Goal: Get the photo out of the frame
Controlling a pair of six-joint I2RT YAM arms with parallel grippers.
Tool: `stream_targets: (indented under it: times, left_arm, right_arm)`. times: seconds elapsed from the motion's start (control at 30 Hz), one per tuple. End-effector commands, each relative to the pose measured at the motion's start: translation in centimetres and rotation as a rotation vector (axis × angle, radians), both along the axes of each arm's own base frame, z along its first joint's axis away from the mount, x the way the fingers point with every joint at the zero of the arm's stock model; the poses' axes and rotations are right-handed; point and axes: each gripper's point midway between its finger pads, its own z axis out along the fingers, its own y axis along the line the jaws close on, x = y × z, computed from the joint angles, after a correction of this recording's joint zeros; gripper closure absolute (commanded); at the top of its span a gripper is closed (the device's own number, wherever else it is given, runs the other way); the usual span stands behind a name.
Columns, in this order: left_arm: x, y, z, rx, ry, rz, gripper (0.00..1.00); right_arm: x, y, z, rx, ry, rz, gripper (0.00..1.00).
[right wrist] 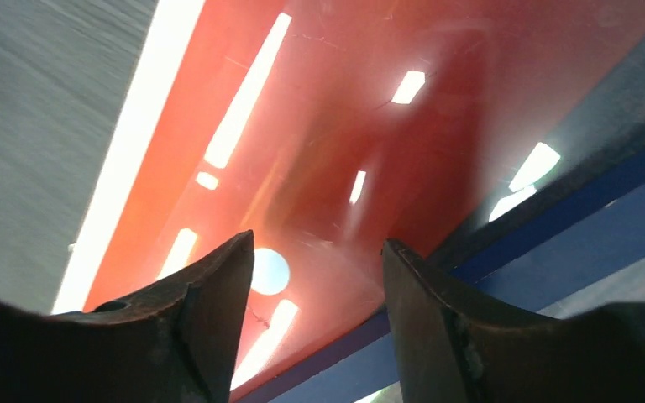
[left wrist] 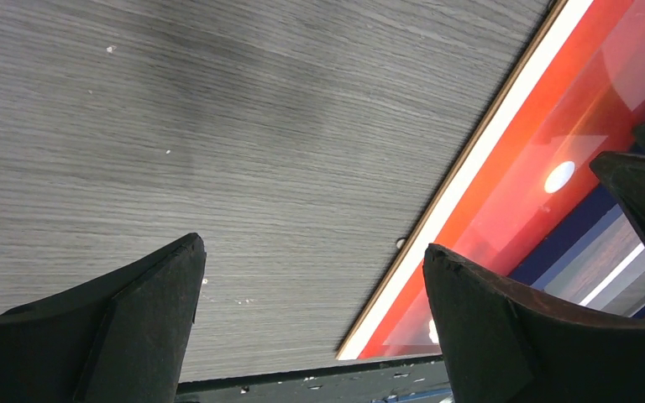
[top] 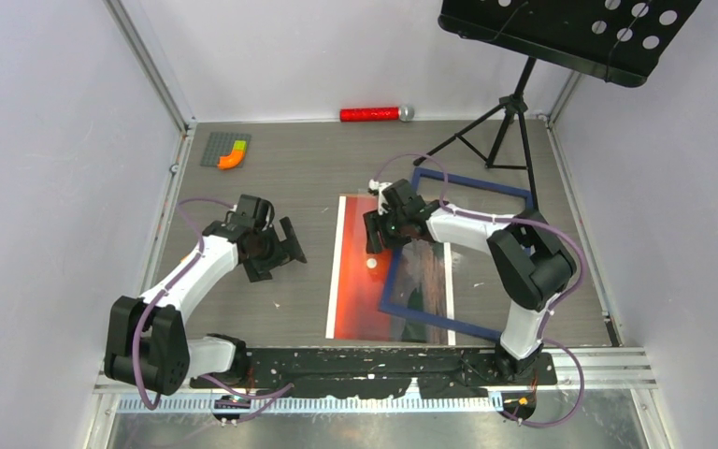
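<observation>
The photo [top: 360, 281], a red-orange sunset with white edges, lies flat mid-table. The dark blue frame [top: 477, 182] lies tilted to its right, and its left rail crosses the photo's right part. My right gripper [top: 374, 238] is open over the photo near the frame's left rail. The right wrist view shows the glossy red photo [right wrist: 302, 126] and the blue rail [right wrist: 588, 235] under my open right gripper [right wrist: 317, 243], which holds nothing. My left gripper [top: 285, 251] is open and empty over bare table left of the photo. The left wrist view shows the photo's edge [left wrist: 554, 126] beside my left gripper [left wrist: 312, 252].
A grey baseplate with an orange piece [top: 226, 150] sits at the back left. A red cylinder [top: 374, 114] lies by the back wall. A music stand's tripod [top: 509, 122] stands at the back right, close to the frame's far corner. A black strip [top: 383, 360] runs along the near edge.
</observation>
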Motion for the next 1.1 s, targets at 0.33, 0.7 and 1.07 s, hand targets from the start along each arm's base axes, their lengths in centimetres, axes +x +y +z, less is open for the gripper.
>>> stream_targets:
  times: [0.33,0.7,1.07]
  left_arm:
    - [1.3,-2.3,2.3,-0.097,-0.069,-0.056,0.0]
    - [0.5,-3.1,2.1,-0.106,-0.066,-0.066,0.0]
    - [-0.2,-2.7,1.8,-0.097,-0.067,-0.073,0.0]
  right_arm:
    - [-0.8,0.7,4.7,-0.269,-0.243,0.103,0.23]
    - [-0.4,8.3,7.0,-0.004,-0.267,0.181,0.22]
    - [-1.9,11.9,3.8,0.079,-0.158,0.307,0.24]
